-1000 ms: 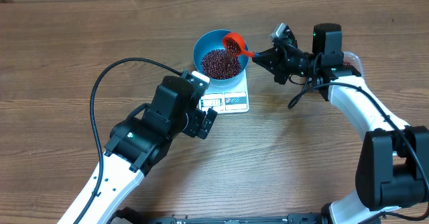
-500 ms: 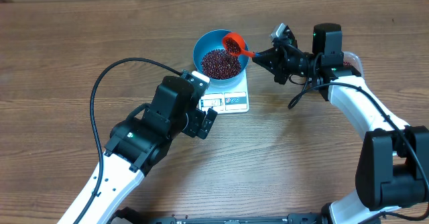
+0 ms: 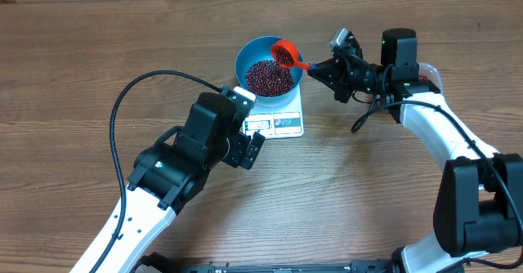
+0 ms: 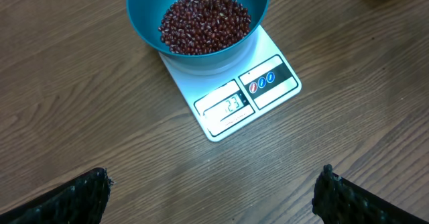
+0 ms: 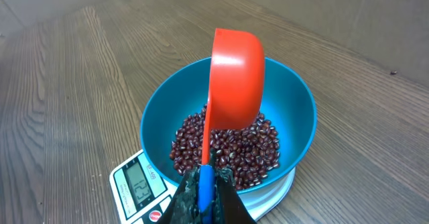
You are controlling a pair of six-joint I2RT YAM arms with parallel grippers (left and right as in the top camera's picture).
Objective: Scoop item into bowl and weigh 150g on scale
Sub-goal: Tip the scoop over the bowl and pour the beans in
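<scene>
Bearing the bowl (image 3: pixel 242 60), the scale's (image 3: pixel 275 123) display faces the left arm (image 3: pixel 176 163).

Beans (image 3: pixel 268 77) in bowl (image 3: pixel 243 59) on scale (image 3: pixel 286 123), scoop (image 3: pixel 283 54) above

surface: brown wood-grain table (image 3: pixel 73 52) (planks run sideways) | light: even, soft

Glossy plastic bowl (image 5: pixel 295 117) and scoop (image 5: pixel 234 83), wood-grain table (image 3: pixel 82 77)
</scene>
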